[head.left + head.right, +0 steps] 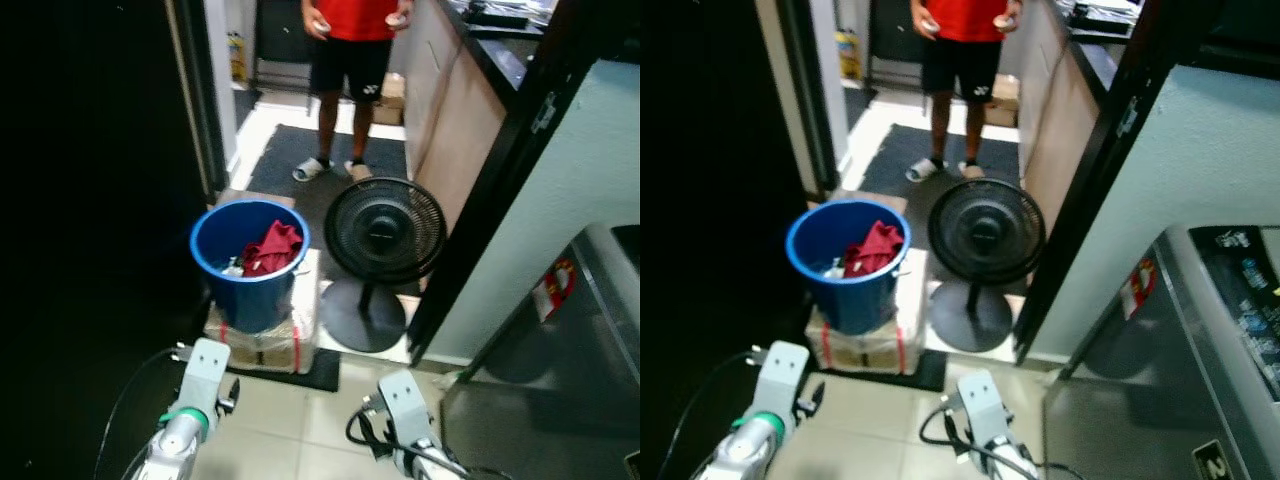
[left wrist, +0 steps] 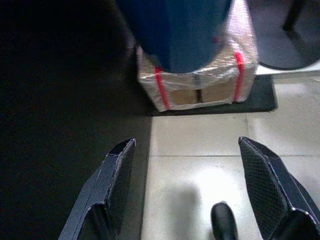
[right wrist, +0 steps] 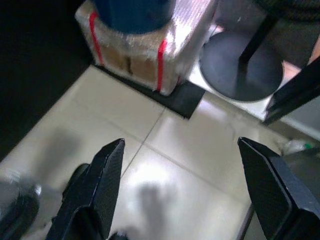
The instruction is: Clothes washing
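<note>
Your crumpled red cloth garment lies inside the round blue plastic bucket, heaped toward its right side. It looks soft, light and floppy, so pinch its raised fold. The left gripper and right gripper hang short of that bucket, jaws wide, empty.

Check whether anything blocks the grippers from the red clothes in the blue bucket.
Nothing visible does. Bare floor tile lies between the open left gripper, the open right gripper and the blue bucket, which sits raised on a wrapped box. The red clothes lie uncovered. The fan stands beside it, on the right.
</note>
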Controlling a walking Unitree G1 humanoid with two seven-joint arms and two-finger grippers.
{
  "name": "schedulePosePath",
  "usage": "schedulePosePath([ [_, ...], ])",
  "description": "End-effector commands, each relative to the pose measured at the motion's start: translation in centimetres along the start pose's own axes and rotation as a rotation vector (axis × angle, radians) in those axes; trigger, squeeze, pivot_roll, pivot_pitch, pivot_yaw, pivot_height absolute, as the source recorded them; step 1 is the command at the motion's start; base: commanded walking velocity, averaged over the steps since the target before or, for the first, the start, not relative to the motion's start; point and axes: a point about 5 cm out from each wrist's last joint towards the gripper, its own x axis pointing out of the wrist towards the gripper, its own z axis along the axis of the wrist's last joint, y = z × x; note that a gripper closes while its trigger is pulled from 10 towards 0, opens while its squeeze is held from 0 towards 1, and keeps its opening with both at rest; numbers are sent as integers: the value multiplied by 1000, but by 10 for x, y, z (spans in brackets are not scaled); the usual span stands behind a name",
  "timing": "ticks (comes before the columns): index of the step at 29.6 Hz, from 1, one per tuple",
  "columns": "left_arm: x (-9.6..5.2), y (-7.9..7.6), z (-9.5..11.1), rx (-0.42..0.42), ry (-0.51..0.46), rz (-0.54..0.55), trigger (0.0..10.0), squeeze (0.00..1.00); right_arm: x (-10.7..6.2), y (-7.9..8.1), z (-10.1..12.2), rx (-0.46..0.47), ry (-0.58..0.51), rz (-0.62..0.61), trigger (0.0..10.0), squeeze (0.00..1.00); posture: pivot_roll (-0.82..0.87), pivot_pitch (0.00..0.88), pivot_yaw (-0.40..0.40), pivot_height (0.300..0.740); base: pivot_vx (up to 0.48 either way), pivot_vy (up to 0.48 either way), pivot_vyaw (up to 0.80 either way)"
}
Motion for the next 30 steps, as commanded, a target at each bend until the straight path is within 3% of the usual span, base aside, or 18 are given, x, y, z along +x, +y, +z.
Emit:
schedulePosePath([
  [1, 0, -4, -2, 7, 4, -14, 10000, 0, 1, -5, 2, 16, -6, -29, 10000, 0, 39, 0, 12, 740, 472, 0, 0],
  [4, 0, -5, -1, 11, 1, -18, 10000, 0, 1, -4, 3, 9, -8, -23, 10000, 0, 39, 0, 16, 740, 472, 0, 0],
  [13, 0, -5, -2, 17, -1, -23, 10000, 0, 1, -1, 2, -8, -9, -15, 10000, 0, 38, 0, 19, 740, 472, 0, 773],
  [27, 0, -5, -2, 27, -2, -30, 10000, 0, 0, -3, -1, 29, 0, -50, 10000, 0, 31, 0, 30, 740, 472, 0, 0],
  [30, 0, -6, -2, 28, -2, -33, 10000, 0, -1, -3, -2, 51, 4, -55, 10000, 0, 30, 0, 31, 740, 472, 0, -721],
])
